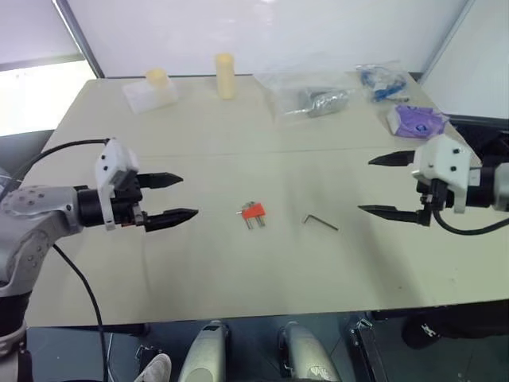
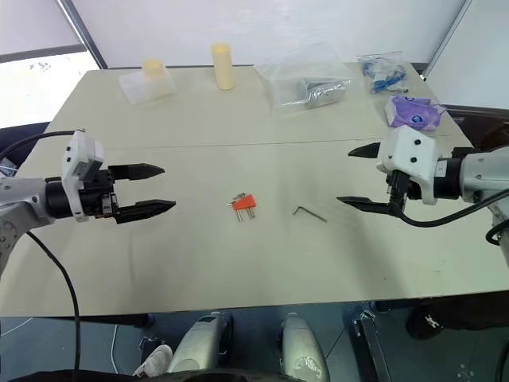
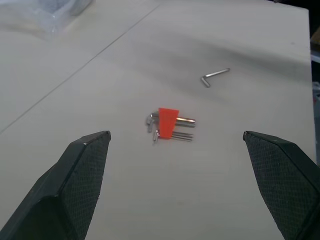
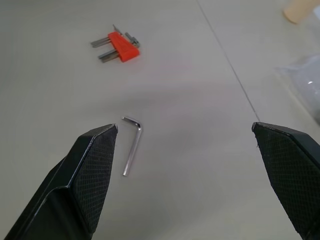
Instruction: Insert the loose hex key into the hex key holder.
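Left eye view: nothing is done yet; the loose hex key (image 1: pixel 320 222) lies just beside the hex key holder (image 1: pixel 253 212), both end effectors, left (image 1: pixel 173 198) and right (image 1: pixel 385 185), apart and empty.

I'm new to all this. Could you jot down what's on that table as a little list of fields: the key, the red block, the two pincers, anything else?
loose hex key: flat on the table, apart from the holder, untouched
hex key holder: red block near the table's middle, short keys sticking out
left pincer: open, empty, above the table, left of the holder
right pincer: open, empty, right of the loose key
far edge: clear bags, yellow cylinder
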`<state>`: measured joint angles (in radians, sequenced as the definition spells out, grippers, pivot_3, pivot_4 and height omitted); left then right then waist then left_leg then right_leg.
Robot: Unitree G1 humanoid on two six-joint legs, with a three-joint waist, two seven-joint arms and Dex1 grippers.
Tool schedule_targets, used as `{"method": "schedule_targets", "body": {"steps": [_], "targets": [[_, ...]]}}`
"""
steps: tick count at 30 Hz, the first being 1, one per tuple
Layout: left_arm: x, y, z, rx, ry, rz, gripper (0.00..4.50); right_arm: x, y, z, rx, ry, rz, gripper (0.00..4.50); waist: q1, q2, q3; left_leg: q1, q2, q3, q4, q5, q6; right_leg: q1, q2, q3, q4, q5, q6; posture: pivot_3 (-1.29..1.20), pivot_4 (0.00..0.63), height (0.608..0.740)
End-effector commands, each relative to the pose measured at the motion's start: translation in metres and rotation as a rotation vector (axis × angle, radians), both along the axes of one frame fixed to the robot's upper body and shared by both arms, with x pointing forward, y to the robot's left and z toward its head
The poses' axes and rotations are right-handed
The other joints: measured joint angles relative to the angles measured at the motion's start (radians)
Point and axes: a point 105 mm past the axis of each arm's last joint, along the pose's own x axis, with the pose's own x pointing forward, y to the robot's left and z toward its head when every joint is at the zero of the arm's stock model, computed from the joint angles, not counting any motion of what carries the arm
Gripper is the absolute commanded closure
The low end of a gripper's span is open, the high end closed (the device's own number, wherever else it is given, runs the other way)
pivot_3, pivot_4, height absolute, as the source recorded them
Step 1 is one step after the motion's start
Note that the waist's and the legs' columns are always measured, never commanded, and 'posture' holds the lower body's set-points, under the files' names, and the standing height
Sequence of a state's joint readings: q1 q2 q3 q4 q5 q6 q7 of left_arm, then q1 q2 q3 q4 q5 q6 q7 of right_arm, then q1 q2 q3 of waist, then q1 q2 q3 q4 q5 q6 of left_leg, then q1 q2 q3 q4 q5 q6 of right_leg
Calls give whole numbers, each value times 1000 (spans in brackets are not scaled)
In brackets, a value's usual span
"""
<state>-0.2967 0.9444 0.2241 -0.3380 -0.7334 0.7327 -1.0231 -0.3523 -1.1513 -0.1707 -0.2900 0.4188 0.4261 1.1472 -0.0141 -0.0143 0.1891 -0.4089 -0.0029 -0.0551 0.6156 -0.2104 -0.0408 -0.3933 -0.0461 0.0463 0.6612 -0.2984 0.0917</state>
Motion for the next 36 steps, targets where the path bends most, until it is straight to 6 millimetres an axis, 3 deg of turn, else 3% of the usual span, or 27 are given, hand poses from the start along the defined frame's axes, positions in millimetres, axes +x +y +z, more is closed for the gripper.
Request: {"method": "schedule_targets", "body": {"steps": [1,22,26,33,36], "targets": [[-4,2,12,13,-61,1,41,-2,5,14,0,-49,22,0,0,0,0,0,0,0,0,0,0,0,0,0,0,0,0,0,150,740],[-6,-4,8,7,-54,2,41,10,16,16,9,-70,62,0,0,0,0,0,0,0,0,0,0,-1,0,0,0,1,1,0,150,740],[-5,-5,8,4,-55,4,41,17,26,14,40,-67,97,0,-3,0,0,0,0,0,0,0,0,0,0,0,0,1,1,0,150,740],[-9,-13,0,-5,-49,9,41,42,68,-19,104,-40,213,0,-5,0,0,0,0,0,0,0,0,-1,1,1,1,2,2,0,150,740],[-13,-16,-5,-10,-33,15,41,57,81,-42,87,-19,239,0,-5,0,1,0,0,0,0,0,0,-1,1,1,2,2,3,0,150,740]]}}
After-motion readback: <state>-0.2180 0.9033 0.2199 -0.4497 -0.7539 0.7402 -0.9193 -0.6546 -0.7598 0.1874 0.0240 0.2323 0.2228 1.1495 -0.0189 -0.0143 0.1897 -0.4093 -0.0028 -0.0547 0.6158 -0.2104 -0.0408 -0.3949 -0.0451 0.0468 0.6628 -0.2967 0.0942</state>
